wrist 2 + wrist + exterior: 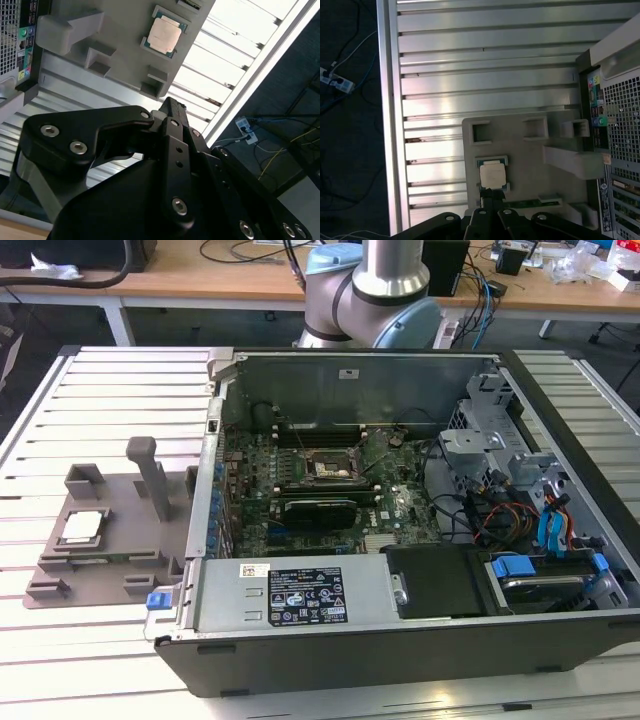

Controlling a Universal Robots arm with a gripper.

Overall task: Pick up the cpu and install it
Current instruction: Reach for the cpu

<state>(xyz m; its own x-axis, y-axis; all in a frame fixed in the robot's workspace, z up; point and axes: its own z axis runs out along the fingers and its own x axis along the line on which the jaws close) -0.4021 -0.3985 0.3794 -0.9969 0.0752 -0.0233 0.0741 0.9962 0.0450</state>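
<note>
on the grey plastic tray (pixel 112 562), at the exterior view's left, we see the cpu (pixel 82 527) lying flat in a square seat. its pale metal top faces up and a thin rim shows around it. the tray sits on a slatted metal table (pixel 120 390), just beside the left wall of an open computer case (pixel 350 375). upright posts and small blocks rise from the tray around the chip.

in both wrist views we see the gripper (pixel 491 194) above the tray, its tip pointing toward the cpu and apart from it. its black fingers (pixel 172 107) look pressed together, with nothing between them.

inside the case the motherboard lies flat, and its black socket (pixel 330 468) with a metal frame sits near the middle, well apart from the chip. the robot arm (pixel 385 285) stands at the far side of the case. beyond it we see wooden desks with cables.
</note>
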